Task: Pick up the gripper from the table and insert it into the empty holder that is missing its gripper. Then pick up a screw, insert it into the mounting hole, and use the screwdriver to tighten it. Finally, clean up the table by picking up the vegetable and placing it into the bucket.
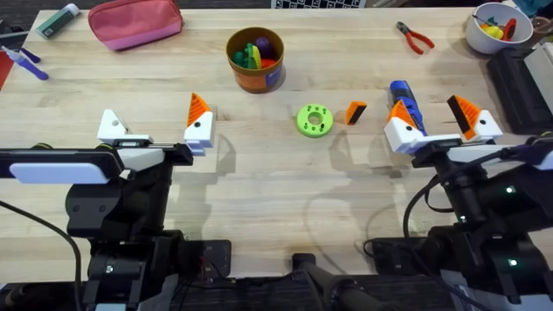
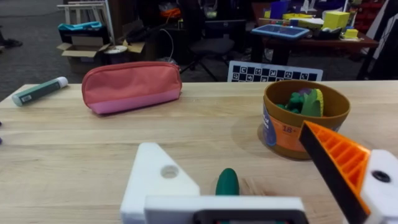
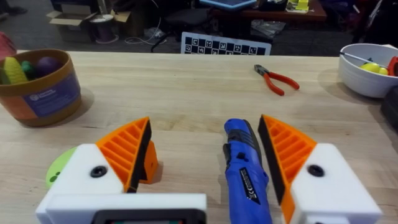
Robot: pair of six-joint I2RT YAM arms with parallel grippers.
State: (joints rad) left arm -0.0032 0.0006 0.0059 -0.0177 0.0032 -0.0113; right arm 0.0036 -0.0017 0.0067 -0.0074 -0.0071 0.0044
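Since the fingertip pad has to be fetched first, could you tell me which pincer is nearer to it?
Right. The right pincer sits just beside the loose orange gripper, which lies off its inner finger. The left pincer is far across the table.

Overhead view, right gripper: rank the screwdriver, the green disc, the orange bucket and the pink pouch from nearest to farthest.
From the right gripper, going by the overhead view:
1. screwdriver: lies between its fingers.
2. green disc: mid-table, toward the left arm's side.
3. orange bucket: beyond the disc, farther back.
4. pink pouch: far back corner on the left arm's side.
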